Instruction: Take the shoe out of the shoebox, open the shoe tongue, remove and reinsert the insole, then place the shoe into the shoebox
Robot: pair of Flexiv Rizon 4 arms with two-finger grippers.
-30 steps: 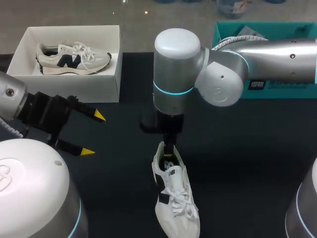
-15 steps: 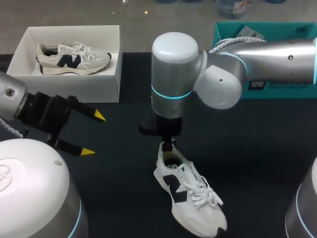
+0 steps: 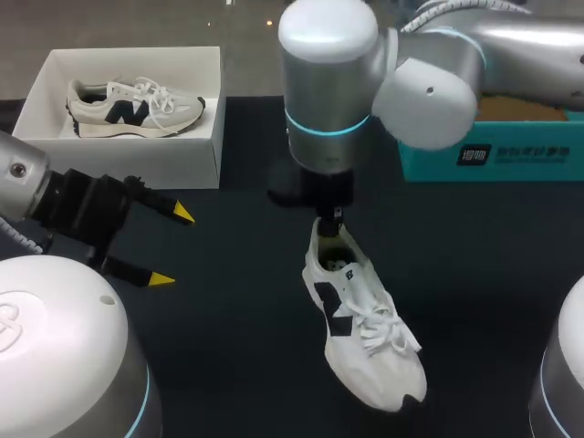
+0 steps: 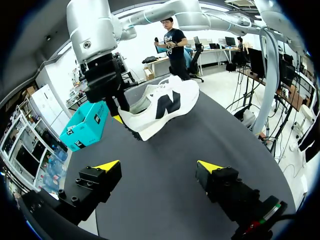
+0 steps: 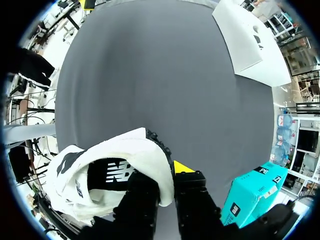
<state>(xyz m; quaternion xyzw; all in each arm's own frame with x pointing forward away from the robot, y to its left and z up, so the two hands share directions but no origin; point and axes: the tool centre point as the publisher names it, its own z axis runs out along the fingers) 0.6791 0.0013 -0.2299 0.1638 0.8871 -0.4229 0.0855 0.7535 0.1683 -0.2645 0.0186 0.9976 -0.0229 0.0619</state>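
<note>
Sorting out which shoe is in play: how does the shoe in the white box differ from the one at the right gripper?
The boxed shoe rests inside the white shoebox, untouched; the held shoe is out over the table, pinched at its heel by the right gripper. The boxed shoe's toe points toward the robot's right; the held shoe's toward the robot. Both are white lace-up sneakers with a dark side logo.

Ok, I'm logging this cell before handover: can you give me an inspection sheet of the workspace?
Surface: dark table, nothing amiss seen.
Job's things: white shoe held by its heel, apparently off the table; white shoebox holds a second shoe; teal box at the far right.
Clutter: nothing seen.
Grippers: right gripper shut on the shoe's heel; left gripper open, empty.
Cables: nothing seen on the table.
Surroundings: nobody reaches over the table.
</note>
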